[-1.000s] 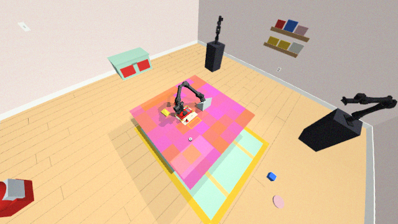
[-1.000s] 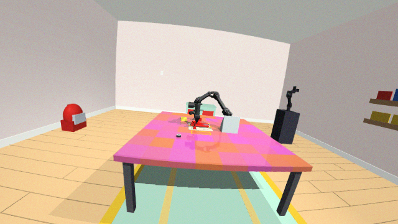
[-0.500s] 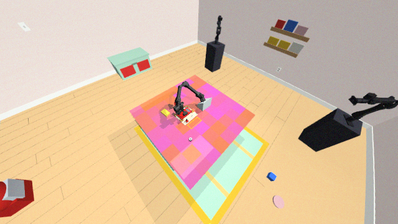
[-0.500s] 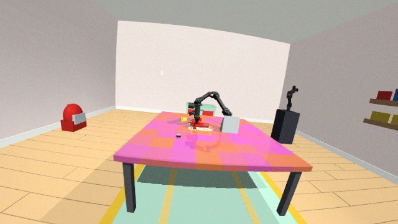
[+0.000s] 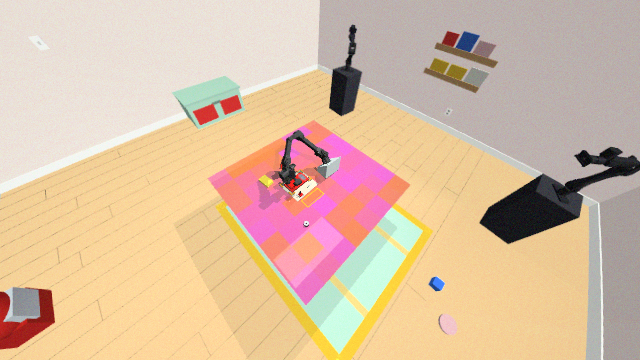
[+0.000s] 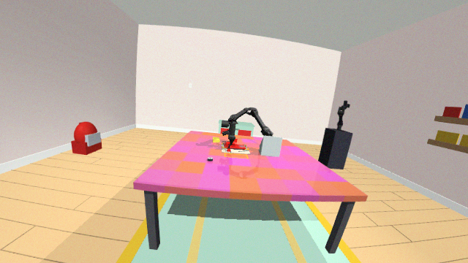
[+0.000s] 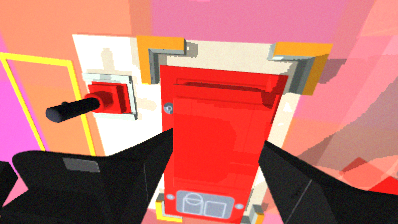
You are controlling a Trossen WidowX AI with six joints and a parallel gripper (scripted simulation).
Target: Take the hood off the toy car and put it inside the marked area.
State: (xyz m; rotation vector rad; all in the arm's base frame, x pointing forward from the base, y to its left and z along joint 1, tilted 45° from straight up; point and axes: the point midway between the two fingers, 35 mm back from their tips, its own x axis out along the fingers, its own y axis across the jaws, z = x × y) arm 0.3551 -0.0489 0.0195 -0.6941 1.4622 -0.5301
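Note:
The red toy car (image 5: 292, 186) (image 6: 239, 147) (image 7: 225, 75) sits between orange corner brackets on a white board. My gripper (image 6: 232, 143) (image 7: 215, 136) points down over it and is shut on the red hood (image 7: 215, 120), with one black finger at each long side. The hood lies over the car body, with a dark gap near its far end. I cannot tell whether it is clear of the body. The marked area, a yellow outline (image 5: 315, 200) (image 6: 237, 158) (image 7: 37, 58), is on the table beside the board.
A red block with a black lever (image 7: 75, 109) stands up from the white board (image 7: 117, 135) between the car and the outline. A grey panel (image 5: 330, 168) (image 6: 270, 146) stands near the arm's base. A yellow block (image 5: 265, 181) (image 6: 216, 139) and a small round object (image 5: 306, 224) (image 6: 210, 159) lie on the table.

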